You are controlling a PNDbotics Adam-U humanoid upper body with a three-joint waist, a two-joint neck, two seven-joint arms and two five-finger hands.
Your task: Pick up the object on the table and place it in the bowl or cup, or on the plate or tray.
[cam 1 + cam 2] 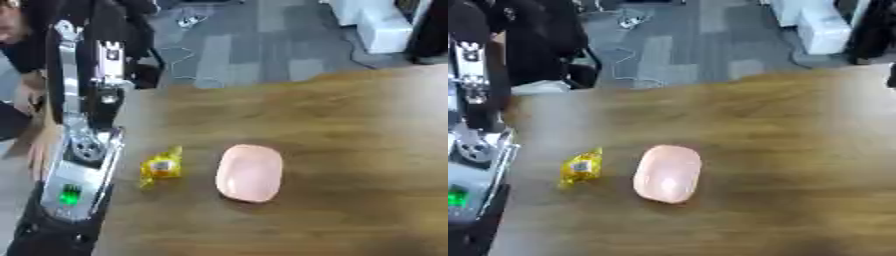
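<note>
Candy [162, 167]: just left of your plate [250, 173], long axis upright-tilted.
Nearer arm: your left arm [83, 150].
Hands: fingers unseen, cannot tell.

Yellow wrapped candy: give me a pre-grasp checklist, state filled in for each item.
1. Yellow wrapped candy lies free on the table: ok.
2. Pink tray has nothing in it: ok.
3. Candy and tray are apart, candy on the tray's left: ok.
4. No obstacle between candy and tray: ok.
5. Left arm stands beside the candy, its hand's fingers not visible: cannot tell.
6. Right hand out of view: cannot tell.
</note>
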